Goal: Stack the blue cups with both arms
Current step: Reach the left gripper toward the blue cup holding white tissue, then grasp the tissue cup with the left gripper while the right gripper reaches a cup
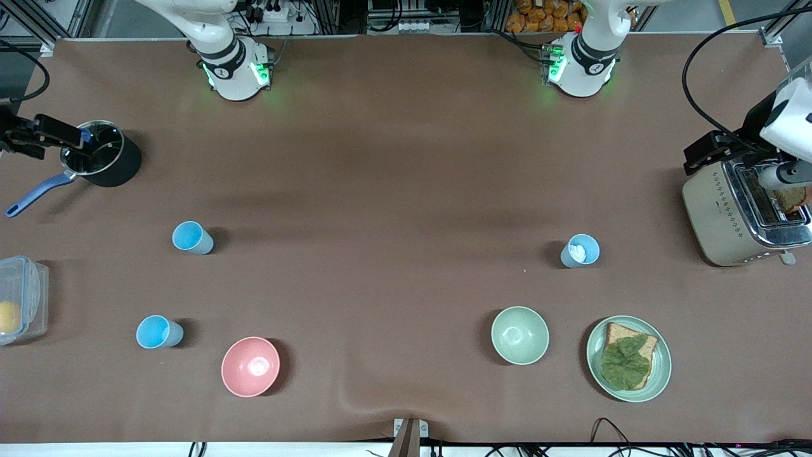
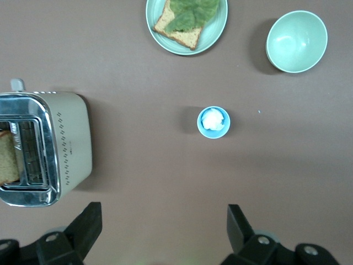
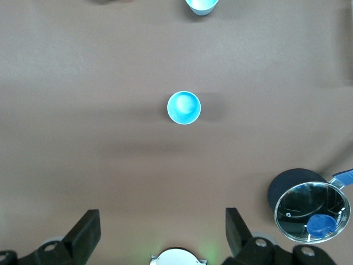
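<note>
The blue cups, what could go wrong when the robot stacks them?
One blue cup has something white in it, so another cup may not slide in properly. The other two blue cups stand far off toward the right arm's end, so carrying is long. The pink bowl sits close beside the nearer one and could get bumped.

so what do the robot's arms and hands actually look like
Both arms are white with black bands and green lights at their bases. The left hand and right hand each have two black, wedge-shaped fingers. A black cable loops beside the left arm.
</note>
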Tool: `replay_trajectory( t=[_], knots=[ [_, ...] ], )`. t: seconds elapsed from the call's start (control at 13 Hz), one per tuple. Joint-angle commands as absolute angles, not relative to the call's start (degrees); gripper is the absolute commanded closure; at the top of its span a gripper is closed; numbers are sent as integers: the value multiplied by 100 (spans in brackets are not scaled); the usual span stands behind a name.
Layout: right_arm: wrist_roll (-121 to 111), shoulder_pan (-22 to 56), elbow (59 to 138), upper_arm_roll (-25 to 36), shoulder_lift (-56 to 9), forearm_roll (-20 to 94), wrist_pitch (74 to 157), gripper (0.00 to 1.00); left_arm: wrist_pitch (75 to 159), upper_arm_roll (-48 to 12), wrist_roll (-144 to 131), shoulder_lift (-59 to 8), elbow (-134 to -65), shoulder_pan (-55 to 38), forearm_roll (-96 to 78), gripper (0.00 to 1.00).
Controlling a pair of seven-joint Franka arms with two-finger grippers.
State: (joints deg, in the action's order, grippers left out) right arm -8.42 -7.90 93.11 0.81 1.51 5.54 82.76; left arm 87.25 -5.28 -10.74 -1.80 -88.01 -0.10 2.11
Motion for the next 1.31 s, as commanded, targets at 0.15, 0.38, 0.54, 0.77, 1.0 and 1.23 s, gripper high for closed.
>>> replay_trajectory(
  t=[0.15,0.38,0.54,0.77,1.0,1.23],
  knots=[
    [-782,-888,9483,0,308,571,8244,0,9321,-501,-940,-483,-9462,70,35,0],
    [-782,-870,9483,0,281,571,8262,0,10815,-501,-949,-448,-10754,105,35,0],
    [-782,-853,9483,-9,272,580,8279,0,11553,-492,-940,-536,-11317,114,35,0],
    [-782,-861,9492,-9,185,580,8323,0,12924,-492,-940,-623,-12275,105,44,0],
    [-791,-905,9519,-9,-148,624,8595,0,13314,-510,-940,-1062,-12340,97,44,0],
    [-791,-774,10051,-9,-387,624,9172,0,13587,-527,-949,-1432,-12305,70,35,0]
  ],
)
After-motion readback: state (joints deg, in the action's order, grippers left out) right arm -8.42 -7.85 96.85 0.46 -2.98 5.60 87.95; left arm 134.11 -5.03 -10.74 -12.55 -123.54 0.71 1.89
